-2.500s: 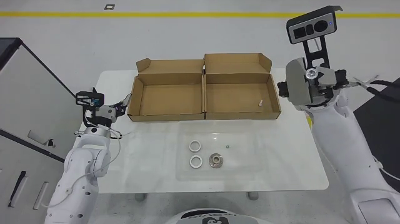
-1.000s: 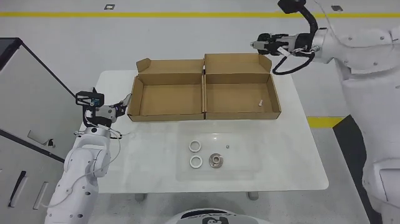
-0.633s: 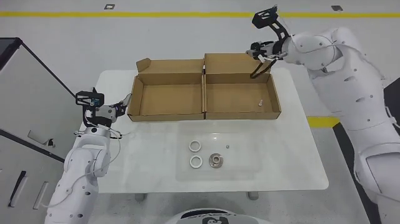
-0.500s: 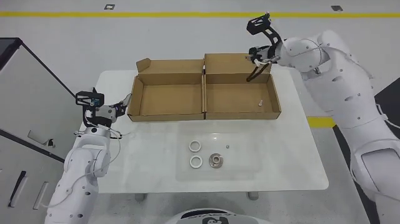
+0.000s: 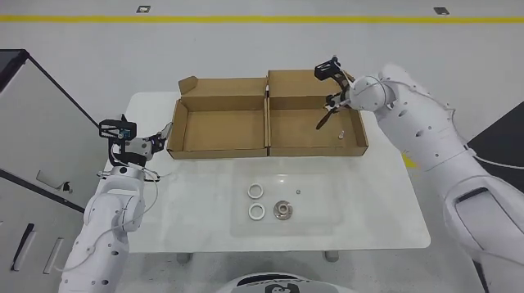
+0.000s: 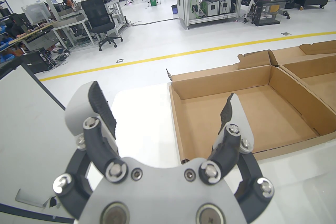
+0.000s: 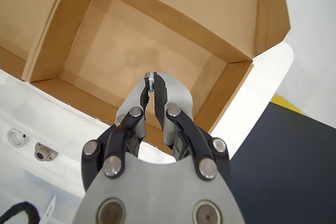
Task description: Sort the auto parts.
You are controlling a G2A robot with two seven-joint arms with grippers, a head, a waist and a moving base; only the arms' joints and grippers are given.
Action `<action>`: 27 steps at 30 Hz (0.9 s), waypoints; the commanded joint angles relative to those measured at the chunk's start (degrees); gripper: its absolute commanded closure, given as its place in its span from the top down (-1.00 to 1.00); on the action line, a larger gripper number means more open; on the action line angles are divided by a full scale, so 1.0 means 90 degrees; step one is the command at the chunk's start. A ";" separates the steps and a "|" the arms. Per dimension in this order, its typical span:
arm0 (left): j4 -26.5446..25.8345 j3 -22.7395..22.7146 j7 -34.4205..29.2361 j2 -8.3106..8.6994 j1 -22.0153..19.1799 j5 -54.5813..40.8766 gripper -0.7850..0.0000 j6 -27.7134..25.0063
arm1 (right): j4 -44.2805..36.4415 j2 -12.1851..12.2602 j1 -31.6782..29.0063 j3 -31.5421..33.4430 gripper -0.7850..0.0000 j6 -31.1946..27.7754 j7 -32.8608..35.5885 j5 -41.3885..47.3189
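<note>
My right pincer (image 7: 152, 83) closed and empty over a small screw (image 7: 149, 78) in the right-hand box (image 5: 303, 129), upper centre of the top frame, my left pincer (image 6: 164, 104) hanging released beside the left-hand box (image 5: 221, 133), middle left

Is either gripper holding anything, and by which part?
No, the right gripper is closed but empty, above a small screw; the left gripper is open and empty.

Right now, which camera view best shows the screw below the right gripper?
The right wrist view: the screw sits below the right gripper, threads clear. In the top view it is too small to tell; the left wrist view faces the left box.
</note>
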 commanded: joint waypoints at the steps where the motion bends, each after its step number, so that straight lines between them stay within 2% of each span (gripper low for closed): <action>1: 0.0000 0.0000 0.0000 0.0000 0.0000 0.0000 1.00 0.0000 | 0.0099 -0.0042 -0.0009 -0.0076 -1.00 -0.0012 0.0015 -0.0004; 12: 0.0000 0.0000 0.0000 0.0000 0.0000 0.0000 1.00 0.0000 | 0.0592 -0.0287 -0.0019 -0.0542 -1.00 -0.0088 0.0113 -0.0413; 27: 0.0000 0.0000 0.0000 0.0000 0.0000 0.0000 1.00 0.0000 | 0.0981 -0.0513 -0.0025 -0.0803 -1.00 -0.0246 0.0353 -0.0766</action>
